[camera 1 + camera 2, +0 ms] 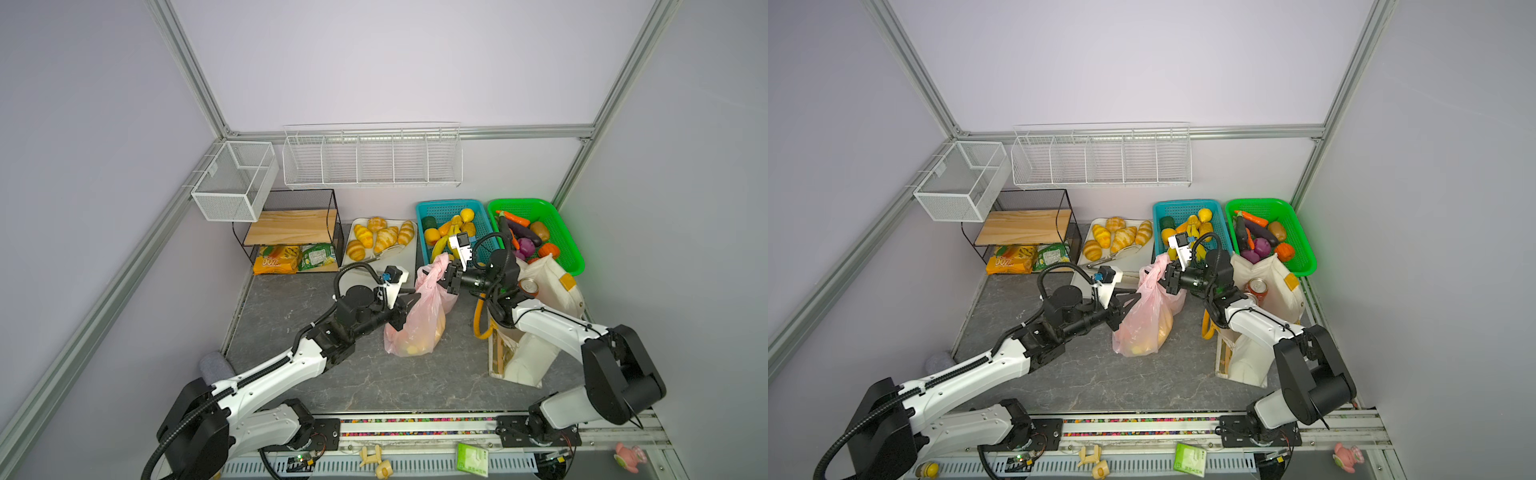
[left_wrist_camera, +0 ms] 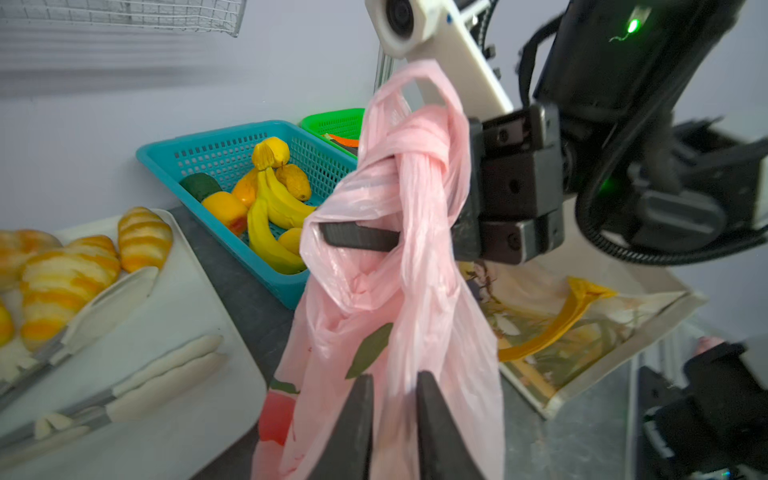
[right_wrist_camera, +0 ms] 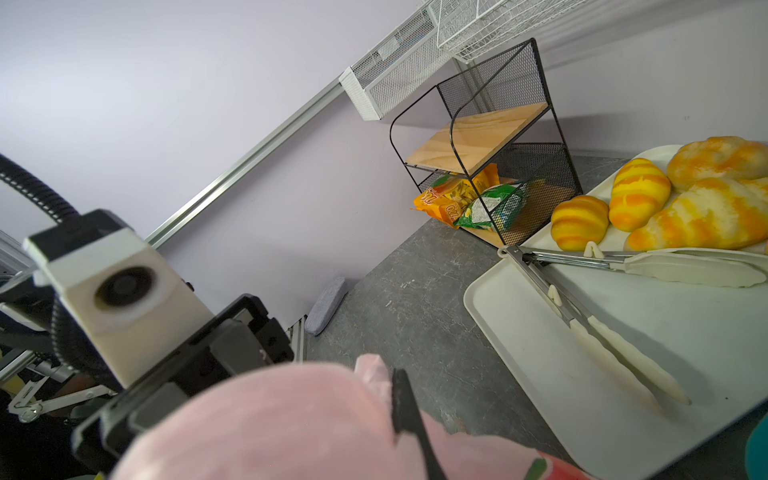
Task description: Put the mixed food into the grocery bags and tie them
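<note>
The bag (image 2: pixel 415 291) is translucent pink with red and green prints.

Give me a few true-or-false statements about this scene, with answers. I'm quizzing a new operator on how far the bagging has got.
1. The pink bag has its handles tied in a knot. False: they are still wound around the right tool.
2. Tongs lie on the white tray. True.
3. The bunch of bananas lies on the white tray. False: it lies in the teal basket.
4. The soda can is inside the pink bag. False: it sits in the open top of the canvas tote.
5. The right tool is shut on the pink bag close by the handles. True.
</note>
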Available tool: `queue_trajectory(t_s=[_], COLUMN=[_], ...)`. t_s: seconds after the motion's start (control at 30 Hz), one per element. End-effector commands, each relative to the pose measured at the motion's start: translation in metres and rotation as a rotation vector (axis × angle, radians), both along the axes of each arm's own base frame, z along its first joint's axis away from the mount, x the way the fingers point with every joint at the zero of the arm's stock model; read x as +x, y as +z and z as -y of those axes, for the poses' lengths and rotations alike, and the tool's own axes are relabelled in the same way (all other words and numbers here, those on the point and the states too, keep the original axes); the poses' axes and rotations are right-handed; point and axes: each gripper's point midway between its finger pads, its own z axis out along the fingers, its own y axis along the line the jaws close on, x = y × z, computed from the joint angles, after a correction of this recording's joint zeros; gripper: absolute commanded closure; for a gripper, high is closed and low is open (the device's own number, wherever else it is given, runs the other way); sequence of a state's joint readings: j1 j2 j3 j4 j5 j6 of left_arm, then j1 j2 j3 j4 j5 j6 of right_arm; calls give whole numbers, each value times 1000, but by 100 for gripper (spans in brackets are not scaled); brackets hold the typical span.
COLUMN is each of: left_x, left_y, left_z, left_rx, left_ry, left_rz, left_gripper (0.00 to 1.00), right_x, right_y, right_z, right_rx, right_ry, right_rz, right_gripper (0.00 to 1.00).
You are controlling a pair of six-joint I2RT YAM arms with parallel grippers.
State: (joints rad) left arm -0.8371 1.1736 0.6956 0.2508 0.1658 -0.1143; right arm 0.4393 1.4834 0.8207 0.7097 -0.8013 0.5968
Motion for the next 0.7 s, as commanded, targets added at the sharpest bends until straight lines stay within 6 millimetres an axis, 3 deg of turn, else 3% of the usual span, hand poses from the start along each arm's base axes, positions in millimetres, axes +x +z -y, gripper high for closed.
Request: queue_trajectory(t_s=[0.0, 0.3, 0.4, 0.5, 0.67], left_x=[3, 9, 20, 27, 22], left_y=[-7, -14, -18, -20, -24], left_z=[18, 56, 58, 55, 47], left_rx=[16, -117, -157, -171, -160], left_ry=[-61, -102, -45, -6, -7], left_rz=[-8, -46, -62, -53, -20], left_gripper=[88, 90, 88, 81, 64], right_x=[-5, -3, -7, -13, -18], right_y=[23, 23, 20, 17, 9], right_z=[0, -1, 0, 0, 2], right_rx=[56, 86, 84, 70, 29], right_ry=[4, -1, 15, 30, 49], right_rz=[32, -40, -56, -61, -57], right_gripper=[93, 93, 93, 93, 93])
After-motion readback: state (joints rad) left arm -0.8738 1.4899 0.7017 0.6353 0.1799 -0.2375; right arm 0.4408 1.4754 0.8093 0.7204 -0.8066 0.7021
